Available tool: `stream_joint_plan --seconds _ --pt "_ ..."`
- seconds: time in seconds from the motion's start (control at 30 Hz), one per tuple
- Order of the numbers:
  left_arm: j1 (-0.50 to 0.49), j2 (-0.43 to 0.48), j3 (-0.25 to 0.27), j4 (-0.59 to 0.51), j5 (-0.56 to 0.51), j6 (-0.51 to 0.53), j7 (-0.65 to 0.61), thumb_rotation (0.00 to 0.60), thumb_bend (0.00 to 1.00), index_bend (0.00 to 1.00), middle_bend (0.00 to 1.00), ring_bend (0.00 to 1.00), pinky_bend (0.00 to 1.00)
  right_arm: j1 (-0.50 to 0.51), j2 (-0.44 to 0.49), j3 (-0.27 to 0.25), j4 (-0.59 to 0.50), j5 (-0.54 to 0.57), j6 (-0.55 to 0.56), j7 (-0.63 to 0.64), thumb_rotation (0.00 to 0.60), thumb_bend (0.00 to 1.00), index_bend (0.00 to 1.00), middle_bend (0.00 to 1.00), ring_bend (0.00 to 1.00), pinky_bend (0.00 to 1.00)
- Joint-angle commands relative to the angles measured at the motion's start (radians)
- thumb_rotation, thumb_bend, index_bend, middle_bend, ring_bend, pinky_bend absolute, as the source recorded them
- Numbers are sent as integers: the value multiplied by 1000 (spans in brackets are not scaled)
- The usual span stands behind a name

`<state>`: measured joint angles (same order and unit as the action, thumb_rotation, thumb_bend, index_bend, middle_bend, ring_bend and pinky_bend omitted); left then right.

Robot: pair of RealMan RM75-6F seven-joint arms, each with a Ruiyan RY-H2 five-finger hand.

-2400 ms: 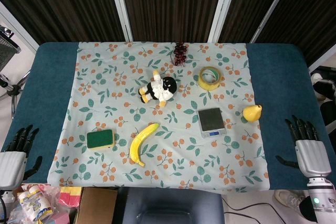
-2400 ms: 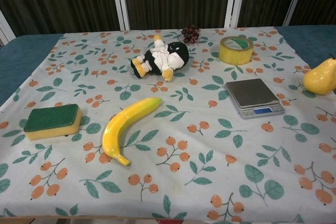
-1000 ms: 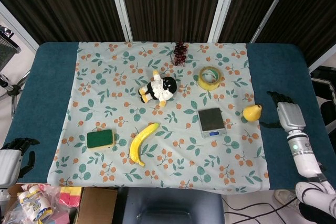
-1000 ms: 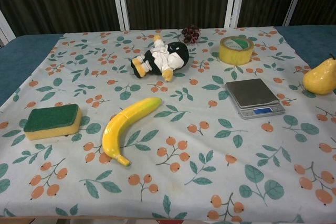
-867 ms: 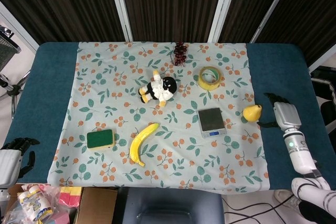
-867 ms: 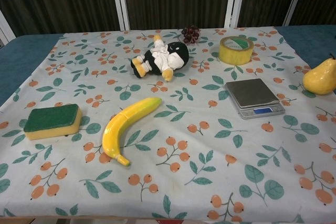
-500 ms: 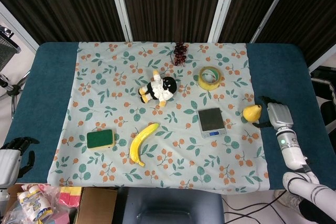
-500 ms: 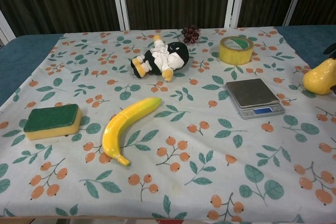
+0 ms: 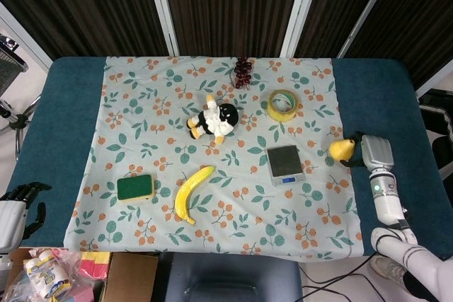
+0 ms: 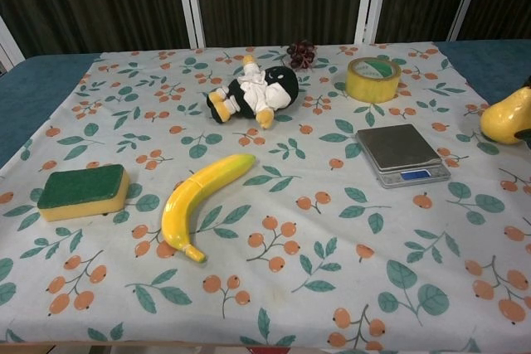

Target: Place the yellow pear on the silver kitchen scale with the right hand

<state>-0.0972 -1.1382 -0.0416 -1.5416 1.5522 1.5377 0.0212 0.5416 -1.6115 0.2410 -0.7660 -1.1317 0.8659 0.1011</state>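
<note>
The yellow pear is at the right edge of the floral cloth, right of the silver kitchen scale. My right hand reaches in from the right, and its dark fingers wrap around the pear's right side. In the chest view the pear shows at the right border, tilted and a little raised, with a dark fingertip against it. The scale has nothing on its plate. My left hand hangs off the table's front left corner and holds nothing.
A tape roll lies behind the scale. A penguin plush, dark grapes, a banana and a green-topped sponge lie further left on the cloth.
My right hand has come from the table's front right up to the pear and closed its fingers on it. The pear has tilted and risen slightly. My left hand has stayed in place.
</note>
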Motion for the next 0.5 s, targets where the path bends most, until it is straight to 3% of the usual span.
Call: stream_joint_plan --seconds 0.03,0.4,0.5 --pt "1 -1 1 1 2 2 -1 600 581 338 326 333 510 -5 -42 10 48 -33 78 43 600 260 790 645 673 766" --pt "-3 -4 -2 -3 -5 -6 12 600 569 324 298 300 472 -26 -7 -14 -57 -140 224 106 600 269 822 667 694 789" --pt "-7 -6 -5 -5 -11 -14 22 600 563 313 284 293 469 -21 51 -42 -209 -203 237 136 600 268 822 667 694 789"
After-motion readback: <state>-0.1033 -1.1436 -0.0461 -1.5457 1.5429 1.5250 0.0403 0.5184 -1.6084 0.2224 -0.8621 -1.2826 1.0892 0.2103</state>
